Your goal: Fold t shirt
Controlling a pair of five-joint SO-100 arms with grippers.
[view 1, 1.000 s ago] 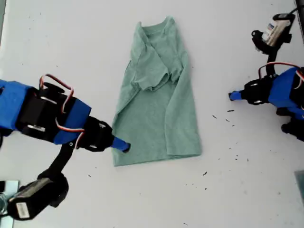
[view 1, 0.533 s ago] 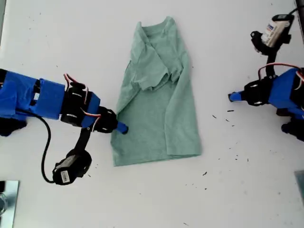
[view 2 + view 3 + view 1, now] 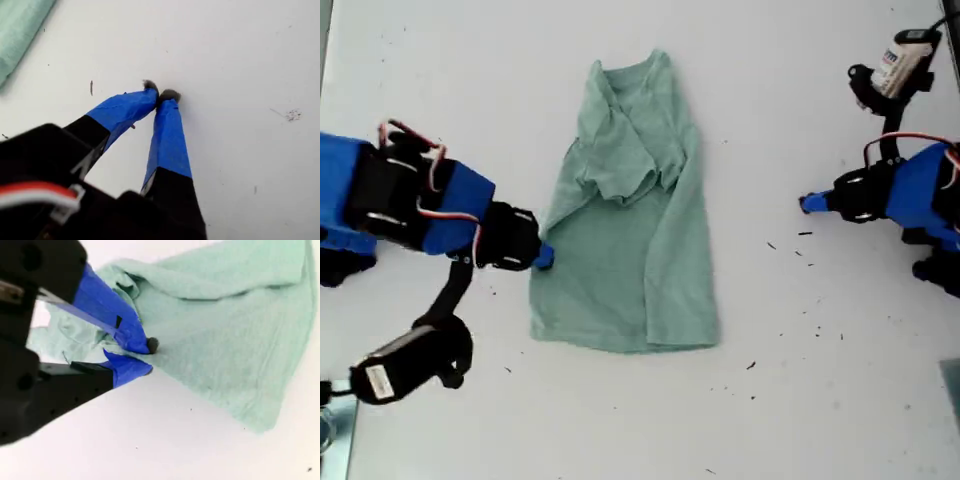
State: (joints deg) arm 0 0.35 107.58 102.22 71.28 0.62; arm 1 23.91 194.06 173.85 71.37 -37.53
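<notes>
Cloth first, in the exterior view: the t shirt (image 3: 630, 250) lies lengthwise on the white desk (image 3: 800, 400), a little toward the exterior view's left of the middle. Its neck is at the far end and its hem nearest the camera. One sleeve is folded in over the chest, and the cloth is bunched there. My second hand (image 3: 544, 258) comes in from the exterior view's left and its blue tip meets the shirt's side edge above the hem. My first hand (image 3: 807, 203) sits at the exterior view's right, well apart from the shirt, over bare desk flecked with dark specks.

In the first wrist view, my first hand (image 3: 161, 95) has its blue-taped fingers pressed tip to tip with nothing between them. Only a corner of the t shirt (image 3: 17, 30) shows.

In the second wrist view, my second hand (image 3: 145, 357) is nearly closed, pinching the edge of the t shirt (image 3: 225, 340), one finger on top of the cloth and one at its border.
</notes>
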